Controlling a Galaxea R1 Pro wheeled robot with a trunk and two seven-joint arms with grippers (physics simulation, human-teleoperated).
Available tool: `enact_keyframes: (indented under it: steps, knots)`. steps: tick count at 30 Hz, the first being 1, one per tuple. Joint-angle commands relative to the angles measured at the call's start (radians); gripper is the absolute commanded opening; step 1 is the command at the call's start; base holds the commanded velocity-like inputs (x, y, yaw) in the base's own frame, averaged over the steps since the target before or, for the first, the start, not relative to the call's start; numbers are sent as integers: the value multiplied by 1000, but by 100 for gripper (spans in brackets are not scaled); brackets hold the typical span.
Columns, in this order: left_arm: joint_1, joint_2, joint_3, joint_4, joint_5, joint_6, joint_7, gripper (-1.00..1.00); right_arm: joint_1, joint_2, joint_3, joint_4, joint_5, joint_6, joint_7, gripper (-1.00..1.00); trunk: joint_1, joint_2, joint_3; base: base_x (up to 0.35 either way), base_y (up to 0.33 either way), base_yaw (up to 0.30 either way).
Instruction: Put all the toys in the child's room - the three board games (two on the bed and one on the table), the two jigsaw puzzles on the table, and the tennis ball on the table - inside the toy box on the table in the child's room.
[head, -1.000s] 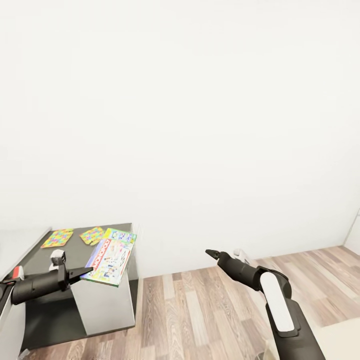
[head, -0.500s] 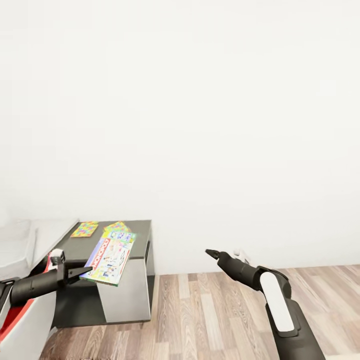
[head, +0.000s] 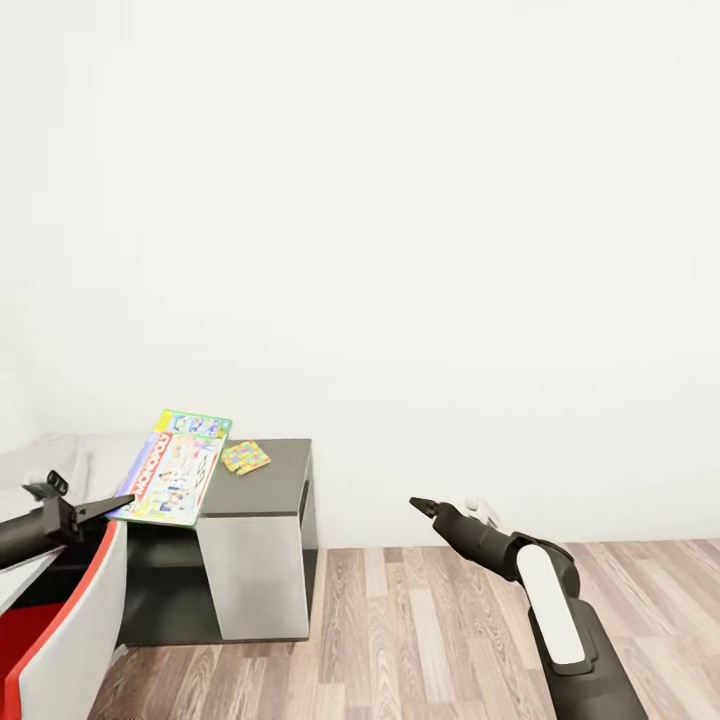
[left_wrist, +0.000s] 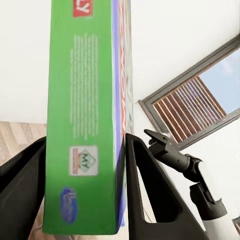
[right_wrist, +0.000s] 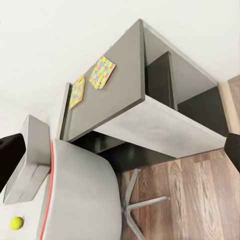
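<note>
Left claw (head: 105, 506) clenched on Monopoly box (head: 172, 467) beside worktop (head: 270, 480) — best kept level; right claw (head: 420, 504) state unclear.

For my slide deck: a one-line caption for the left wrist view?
Left gripper clamps the green edge of a Monopoly box, with a slatted window beyond.

on my left wrist camera i see the flat cardboard board game box (left_wrist: 85, 120), its green printed edge facing me, clamped between the two black fingers (left_wrist: 150, 195) of the left gripper (left_wrist: 85, 200). beyond it are a white wall, a dark-framed slatted window (left_wrist: 192, 107) and the black right arm (left_wrist: 182, 165).
</note>
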Motion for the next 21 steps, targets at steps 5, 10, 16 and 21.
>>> enact_keyframes:
  steps: [5,10,16,21]
  knots:
    - [-1,9,0,1,5,11,-4,-100,0,0,0,-2,-1,-18,1,100,0,-1,-2,0,0,138]
    - [-1,10,6,1,16,11,-4,-100,0,-5,28,-3,0,-22,1,100,0,-1,-5,0,0,203]
    - [1,5,18,1,50,10,-4,-100,0,1,42,-7,-2,-21,2,100,0,-1,-11,0,0,205]
    - [1,4,19,1,53,9,-4,-100,-1,5,122,-11,-3,-30,0,100,0,-1,-18,65,-55,194]
